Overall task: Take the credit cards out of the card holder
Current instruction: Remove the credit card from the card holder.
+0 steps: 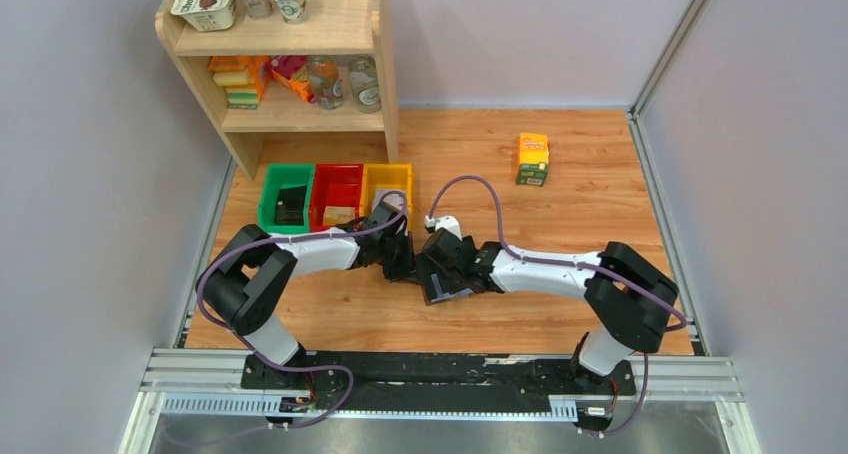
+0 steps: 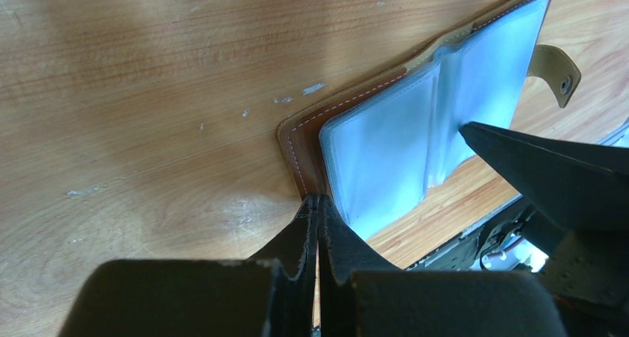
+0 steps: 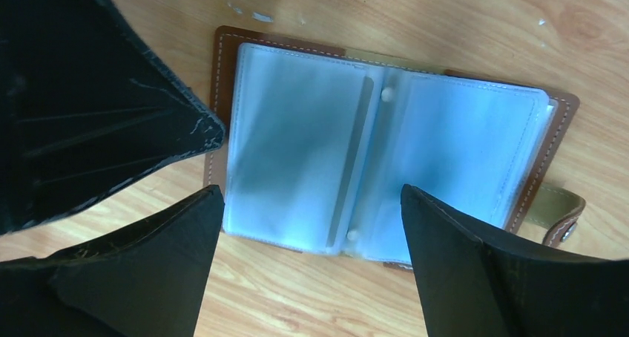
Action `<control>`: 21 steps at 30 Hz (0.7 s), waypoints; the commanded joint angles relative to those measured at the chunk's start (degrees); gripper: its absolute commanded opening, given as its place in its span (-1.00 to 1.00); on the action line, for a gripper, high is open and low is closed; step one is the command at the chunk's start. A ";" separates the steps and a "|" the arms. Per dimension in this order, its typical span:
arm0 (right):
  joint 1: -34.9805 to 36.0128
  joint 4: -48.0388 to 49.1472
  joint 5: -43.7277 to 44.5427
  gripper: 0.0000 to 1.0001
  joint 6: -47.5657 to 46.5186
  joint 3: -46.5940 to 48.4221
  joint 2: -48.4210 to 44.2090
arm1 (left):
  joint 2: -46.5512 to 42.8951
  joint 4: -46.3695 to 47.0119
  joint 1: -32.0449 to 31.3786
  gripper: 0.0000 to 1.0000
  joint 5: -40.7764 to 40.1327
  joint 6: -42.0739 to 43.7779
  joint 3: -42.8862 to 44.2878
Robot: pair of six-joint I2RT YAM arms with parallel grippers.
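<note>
While the shut left hand (image 2: 319,203) touches the card holder (image 3: 297,151), spread open left-to-right across the frame, the right hand (image 3: 311,194) is wide open, empty.

Pale lilac walls (image 1: 80,124), wood-grain tabletop (image 1: 600,214), light wooden shelf unit (image 1: 300,119) in far-left corner

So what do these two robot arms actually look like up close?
They match. The left arm and right arm have smooth white shells between chunky black joints, and a thin purple cable loops along each. The left gripper and right gripper each end in two black, wedge-shaped fingers, scuffed pale along the edges.
</note>
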 commanded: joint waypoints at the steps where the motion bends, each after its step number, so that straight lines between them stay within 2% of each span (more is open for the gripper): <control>1: -0.19 1.08 1.24 0.84 -0.01 2.77 2.93 | 1.80 -1.64 -0.48 -1.00 -1.45 0.55 -2.31; 11: -0.19 -3.74 6.34 0.64 2.54 4.70 4.77 | 1.71 -0.50 0.40 -1.00 -0.58 -0.15 -3.54; 21: -0.01 -9.81 10.03 0.54 3.60 7.77 7.32 | 1.98 -0.76 0.48 -1.00 -0.49 -0.06 -3.36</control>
